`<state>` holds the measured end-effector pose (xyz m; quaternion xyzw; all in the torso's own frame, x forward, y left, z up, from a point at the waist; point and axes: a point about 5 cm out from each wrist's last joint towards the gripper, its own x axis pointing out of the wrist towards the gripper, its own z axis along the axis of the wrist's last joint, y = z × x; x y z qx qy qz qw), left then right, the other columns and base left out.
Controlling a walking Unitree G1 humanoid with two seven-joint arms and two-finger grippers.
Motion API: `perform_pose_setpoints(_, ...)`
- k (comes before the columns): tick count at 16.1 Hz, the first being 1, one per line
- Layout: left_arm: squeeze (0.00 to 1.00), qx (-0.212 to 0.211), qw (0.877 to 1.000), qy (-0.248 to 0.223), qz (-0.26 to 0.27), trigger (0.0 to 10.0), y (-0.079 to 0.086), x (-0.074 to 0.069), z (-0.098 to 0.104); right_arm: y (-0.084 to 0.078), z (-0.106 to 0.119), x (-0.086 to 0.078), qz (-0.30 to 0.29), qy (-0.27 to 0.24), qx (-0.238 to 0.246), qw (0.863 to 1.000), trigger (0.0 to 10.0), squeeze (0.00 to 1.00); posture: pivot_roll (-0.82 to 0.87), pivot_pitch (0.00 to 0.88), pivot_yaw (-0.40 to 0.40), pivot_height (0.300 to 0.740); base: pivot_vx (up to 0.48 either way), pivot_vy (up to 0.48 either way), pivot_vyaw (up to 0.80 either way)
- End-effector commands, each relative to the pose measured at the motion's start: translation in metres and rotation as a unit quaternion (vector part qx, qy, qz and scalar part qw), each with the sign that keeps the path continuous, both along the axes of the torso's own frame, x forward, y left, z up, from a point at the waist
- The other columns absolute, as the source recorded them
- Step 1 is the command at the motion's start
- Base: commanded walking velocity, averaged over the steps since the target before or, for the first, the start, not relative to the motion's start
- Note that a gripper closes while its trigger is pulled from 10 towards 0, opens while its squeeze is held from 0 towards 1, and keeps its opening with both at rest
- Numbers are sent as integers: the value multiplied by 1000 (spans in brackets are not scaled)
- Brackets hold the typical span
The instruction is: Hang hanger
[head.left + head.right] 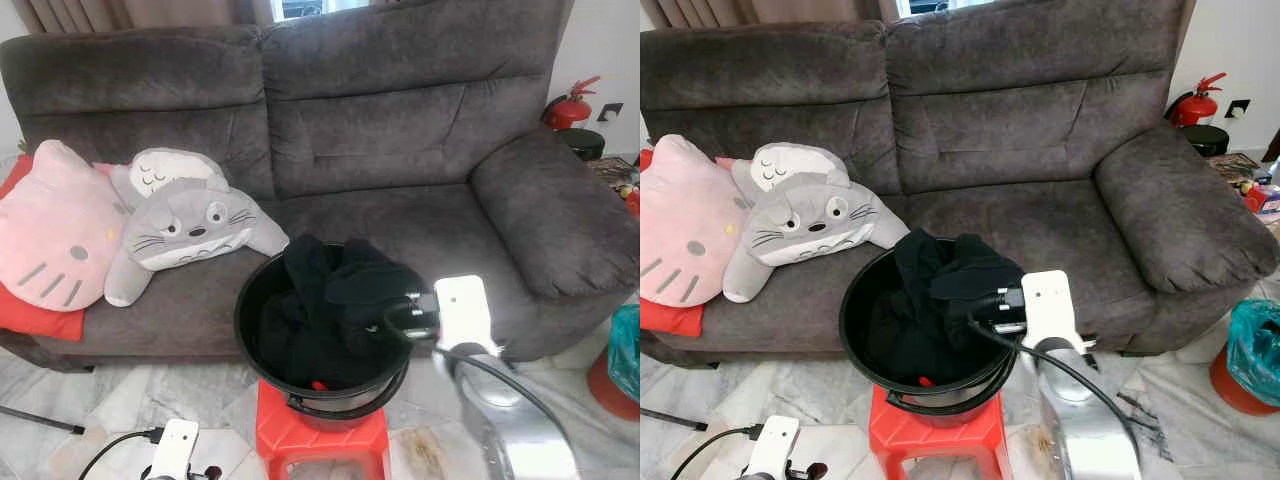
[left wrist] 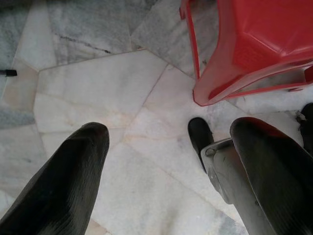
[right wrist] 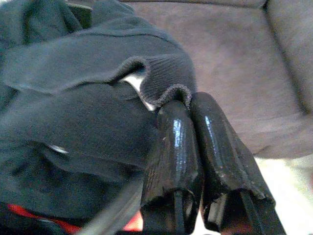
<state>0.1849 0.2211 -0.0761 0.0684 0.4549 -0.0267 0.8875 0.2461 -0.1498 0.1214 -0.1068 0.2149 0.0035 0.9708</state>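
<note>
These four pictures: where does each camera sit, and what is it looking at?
Left eye: on the head, looking down at the sofa and the bucket of black clothes; right arm at the bucket.
Right eye: beside it, same scene.
Left wrist: along the open left pincer at the floor and the red stool.
Right wrist: along the right pincer, shut at a cuff of the clothes.
Shared: stool, clothes, sofa.

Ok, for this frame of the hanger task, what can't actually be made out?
- The hanger: a red sliver shows in the black bucket, the rest lies under the black clothing.
- Right end effector: its fingers press together at a knitted cuff, which hides whether any cloth is pinched.
- Red stool: cut off by the bottom edge of the eye views.
- Left end effector: fingers apart above the marble floor.
</note>
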Motion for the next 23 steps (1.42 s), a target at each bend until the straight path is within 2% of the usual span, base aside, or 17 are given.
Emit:
perform_pose_setpoints(1, 0, 9, 1000, 4, -10, 10000, 2, 0, 0, -2, 2, 2, 5, -6, -15, 1000, 10000, 314, -179, 0, 100, 740, 0, 0, 0)
perform_pose_setpoints(2, 0, 9, 1000, 4, -10, 10000, 1, 0, 0, -4, 5, 4, 7, -13, -14, 1000, 10000, 1000, -178, 0, 99, 740, 0, 0, 0)
perform_pose_setpoints(4, 0, 8, 1000, 3, -10, 10000, 0, 0, 0, -8, 16, 8, 0, -43, -23, 999, 10000, 1000, -175, 0, 96, 740, 0, 0, 0)
perform_pose_setpoints(6, 0, 8, 1000, 2, -9, 10000, 1, 0, 0, -12, 34, 13, -22, -96, -17, 995, 10000, 1000, -177, 0, 96, 740, 0, 0, 0)
perform_pose_setpoints(7, 0, 9, 1000, 3, -9, 10000, 2, 0, 0, -13, 52, 17, -30, -143, -10, 989, 10000, 1000, -177, 0, 96, 740, 0, 0, 0)
perform_pose_setpoints(8, 0, 9, 1000, 3, -8, 10000, 2, 0, 0, -11, 57, 18, -22, -152, -7, 988, 10000, 1000, -181, 0, 96, 740, 0, 0, 0)
perform_pose_setpoints(15, 0, 4, 1000, 7, -10, 10000, -1, -1, -1, 1, 50, 16, 9, -132, 5, 991, 10000, 1000, -180, 0, 96, 740, 0, 0, 0)
perform_pose_setpoints(17, 0, 6, 1000, 6, -9, 10000, 0, 0, 0, 20, 54, 18, 123, -138, -12, 983, 10000, 1000, -180, 0, 98, 740, 0, 0, 0)
perform_pose_setpoints(18, 0, 6, 1000, 6, -9, 10000, 0, 0, 0, 34, 52, 15, 197, -130, -44, 971, 10000, 1000, -182, 0, 99, 740, 0, 0, 0)
perform_pose_setpoints(19, 0, 6, 1000, 6, -10, 10000, 0, 0, 0, 38, 51, 15, 214, -121, -44, 968, 10000, 82, -180, 0, 99, 740, 0, 0, 0)
perform_pose_setpoints(20, 0, 6, 1000, 5, -10, 10000, 0, 0, 0, 40, 51, 16, 220, -118, -38, 967, 10000, 0, -180, 0, 99, 740, 0, 0, 0)
perform_pose_setpoints(23, 0, 5, 1000, 6, -10, 10000, 0, 0, 0, 44, 46, 13, 232, -95, -24, 968, 10000, 0, -180, 0, 99, 740, 0, 0, 0)
